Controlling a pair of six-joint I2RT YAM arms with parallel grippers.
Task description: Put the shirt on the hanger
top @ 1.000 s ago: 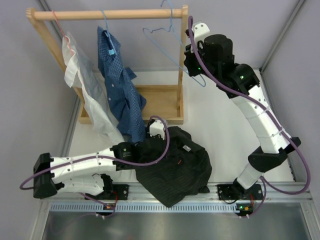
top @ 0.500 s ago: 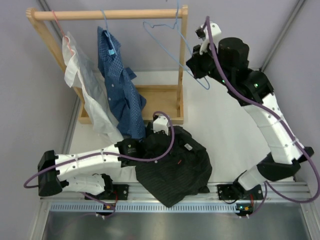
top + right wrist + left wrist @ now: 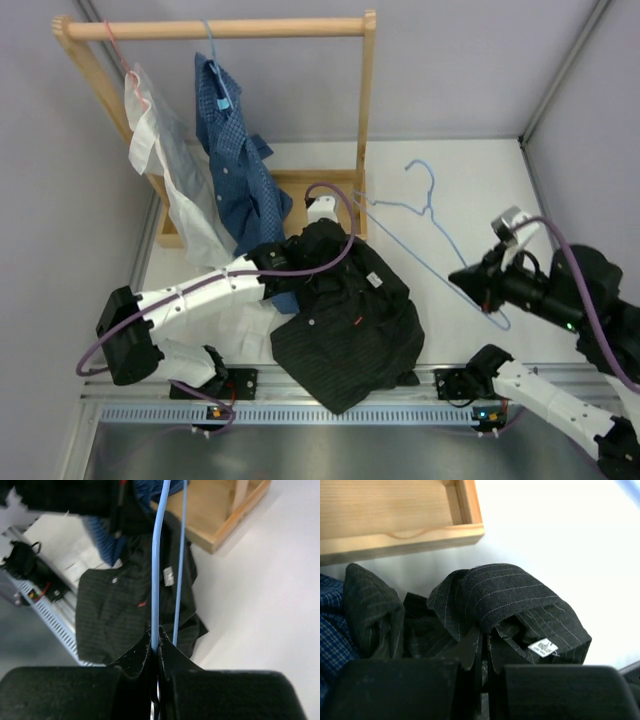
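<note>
Both sit clamped, bottom centre of my wrist views: left gripper [image 3: 481, 652] on the shirt [image 3: 520, 595] collar, right gripper [image 3: 155, 649] on the hanger [image 3: 154, 580] wire.

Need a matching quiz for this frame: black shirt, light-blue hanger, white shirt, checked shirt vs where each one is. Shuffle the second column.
1. black shirt
2. light-blue hanger
3. white shirt
4. checked shirt

A. clamped in the right gripper, over the table
B. hanging at the left end of the rail
C. heaped on the table, collar pinched in the left gripper
D. hanging on the rail, just right of the white shirt

Pairs: 1-C, 2-A, 3-B, 4-D
</note>
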